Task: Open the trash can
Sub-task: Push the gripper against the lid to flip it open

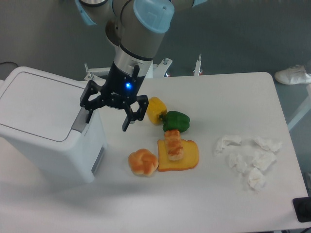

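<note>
White plastic trash can (pixel 46 126) sits at the left edge of the table (pixel 214 194), lid flat and fully down. Task not done: no gap visible between lid and body, lid lies level. Grey push-tab (pixel 79 121) at the rim on the can's right side looks unpressed, as far as this view shows.

Gripper (pixel 108 116) hangs just above and beside that right rim. Jaws spread wide, holding nothing. One finger (pixel 88 115) is down over the grey tab area, either touching it or just above; cannot tell contact from this angle. The other finger (pixel 127 121) hangs over bare table to the right of the can, clear of the food. Blue light is lit on the gripper body.

What's left, as a judgement: press down on the tab or catch the lid edge, then the lid must swing up on its hinge. Basically the whole opening remains; only the approach to the tab seems in place.

Other stuff on the table, not involved: yellow pepper (pixel 156 109) and green pepper (pixel 176 121) touching each other just right of the gripper, bread roll (pixel 143 162), toast slice (pixel 182 156) with a small pastry piece (pixel 174 144) on top, crumpled tissues (pixel 248 158) well apart to the right. Shoe (pixel 293 74) on the floor beyond the table's far right corner.
</note>
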Robot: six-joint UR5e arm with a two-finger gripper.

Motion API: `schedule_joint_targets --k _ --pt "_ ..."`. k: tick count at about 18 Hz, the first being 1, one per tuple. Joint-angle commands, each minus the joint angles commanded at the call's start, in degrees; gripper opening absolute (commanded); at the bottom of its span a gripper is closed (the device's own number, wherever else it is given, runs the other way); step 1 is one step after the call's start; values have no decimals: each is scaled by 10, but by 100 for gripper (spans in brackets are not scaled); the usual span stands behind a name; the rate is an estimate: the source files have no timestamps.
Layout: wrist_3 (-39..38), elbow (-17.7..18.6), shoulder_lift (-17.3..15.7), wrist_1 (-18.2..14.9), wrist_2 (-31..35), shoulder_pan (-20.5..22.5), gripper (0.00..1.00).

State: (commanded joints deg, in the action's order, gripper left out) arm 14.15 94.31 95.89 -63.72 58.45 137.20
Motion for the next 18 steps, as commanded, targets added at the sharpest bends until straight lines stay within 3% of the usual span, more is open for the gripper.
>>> schedule_joint_targets --k 18 --pt "5 -3 -4 1 -2 5 100"
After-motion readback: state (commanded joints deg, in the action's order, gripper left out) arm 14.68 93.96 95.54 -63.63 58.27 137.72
